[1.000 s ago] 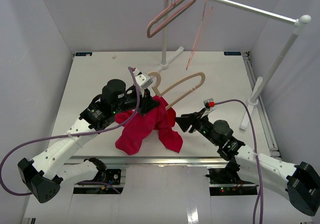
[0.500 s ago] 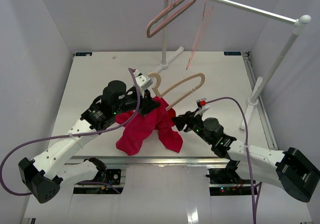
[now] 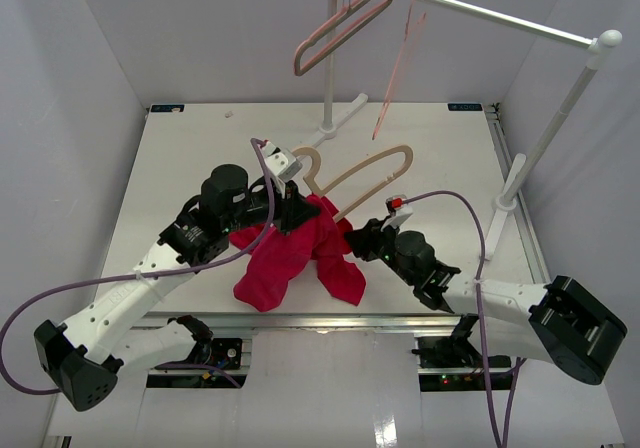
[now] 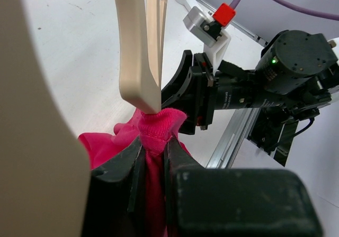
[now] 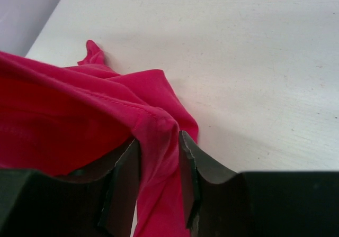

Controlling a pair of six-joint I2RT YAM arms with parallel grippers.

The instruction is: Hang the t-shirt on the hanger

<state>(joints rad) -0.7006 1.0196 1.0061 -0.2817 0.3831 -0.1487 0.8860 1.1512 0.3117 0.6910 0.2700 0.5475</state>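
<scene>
The red t-shirt point(image 3: 300, 253) lies bunched on the table point(image 3: 200, 148), its top touching the tan hanger point(image 3: 365, 173). At that end the left gripper point(image 4: 153, 152) pinches cloth. Beside it the right gripper point(image 5: 159, 142) closes on a fold. Behind the hanger, a rail point(image 3: 480, 13) carries two pink hangers point(image 3: 340, 33).

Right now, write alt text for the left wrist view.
The left gripper pinches a fold of the red t-shirt just under the end of the tan wooden hanger. The right arm sits close behind.

Left claw point(image 4: 153, 148), right claw point(image 5: 159, 142) (left tight, right still closing)
</scene>
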